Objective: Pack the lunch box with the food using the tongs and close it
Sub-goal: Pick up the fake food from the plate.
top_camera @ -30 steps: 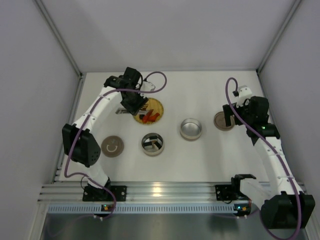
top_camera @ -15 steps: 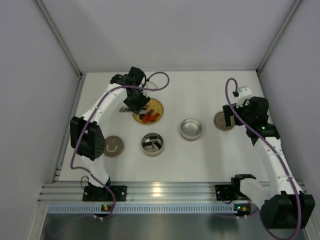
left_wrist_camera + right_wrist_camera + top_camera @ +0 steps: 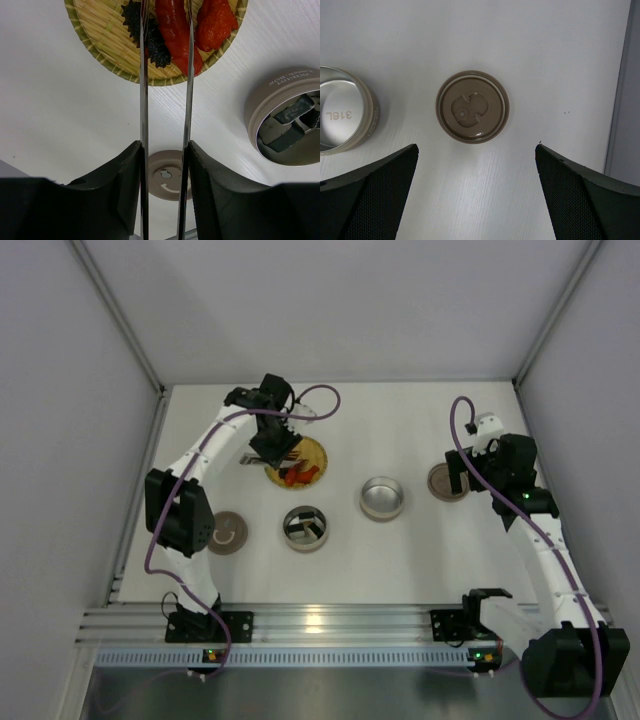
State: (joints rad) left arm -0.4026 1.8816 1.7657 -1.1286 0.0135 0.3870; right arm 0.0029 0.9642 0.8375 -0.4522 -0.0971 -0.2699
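two tongs arms (image 3: 143,100), clamped in the left gripper (image 3: 164,148), are framing a red-orange piece (image 3: 174,35) that an off-centre squeeze could be flicking off the plate (image 3: 100,31).

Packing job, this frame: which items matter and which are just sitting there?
In play: tongs, held in left claw; red food pieces; part-filled tin; empty tin; left lid; right lid.
Idle: yellow woven plate, only a carrier; right claw, open above right lid.
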